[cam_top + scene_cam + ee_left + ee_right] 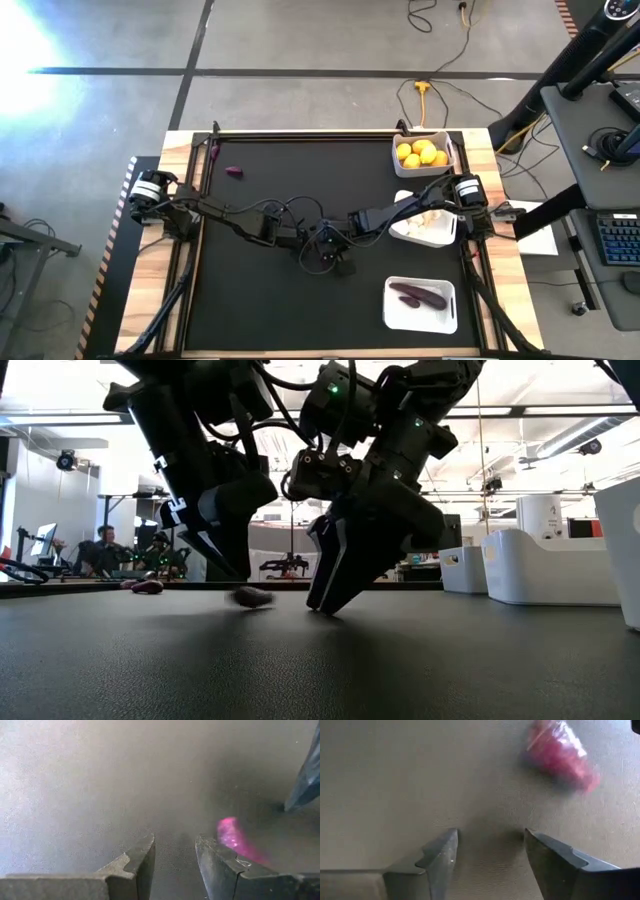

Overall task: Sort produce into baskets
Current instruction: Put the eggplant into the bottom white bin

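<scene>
I see lemons point(422, 153), garlic point(428, 224) and 2 eggplants point(418, 295) already in the 3 baskets point(446, 318), while both grippers, left gripper point(175, 865) and right gripper point(490, 857), hover apart and empty beside 1 purple bit point(252, 597) mid-bench, 2 more purple pieces point(233, 171) remaining far-left.

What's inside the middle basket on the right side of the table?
The middle basket holds whitish garlic bulbs. The right arm crosses over its far part, so part of the inside is hidden and a count isn't possible.
</scene>
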Action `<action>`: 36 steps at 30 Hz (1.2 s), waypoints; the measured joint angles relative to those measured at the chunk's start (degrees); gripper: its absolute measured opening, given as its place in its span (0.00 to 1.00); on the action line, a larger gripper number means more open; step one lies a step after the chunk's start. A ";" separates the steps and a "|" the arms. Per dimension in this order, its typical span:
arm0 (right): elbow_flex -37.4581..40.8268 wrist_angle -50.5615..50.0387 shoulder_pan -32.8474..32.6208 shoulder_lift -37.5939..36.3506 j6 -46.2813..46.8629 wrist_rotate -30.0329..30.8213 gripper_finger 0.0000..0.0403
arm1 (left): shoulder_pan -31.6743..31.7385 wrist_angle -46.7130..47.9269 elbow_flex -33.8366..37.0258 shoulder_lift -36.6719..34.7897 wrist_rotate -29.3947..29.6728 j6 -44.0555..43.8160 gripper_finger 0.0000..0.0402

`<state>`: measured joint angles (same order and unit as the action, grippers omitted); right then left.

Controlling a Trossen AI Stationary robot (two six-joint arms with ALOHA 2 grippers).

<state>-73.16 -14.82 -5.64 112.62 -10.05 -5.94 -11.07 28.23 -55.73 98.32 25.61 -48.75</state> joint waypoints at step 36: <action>-19.96 16.79 4.97 16.46 19.11 16.30 0.60 | 0.00 30.16 3.32 -33.00 4.94 -1.40 0.31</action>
<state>-93.12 1.98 -0.67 129.07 9.06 10.35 -11.07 58.39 -52.41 65.32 30.55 -50.15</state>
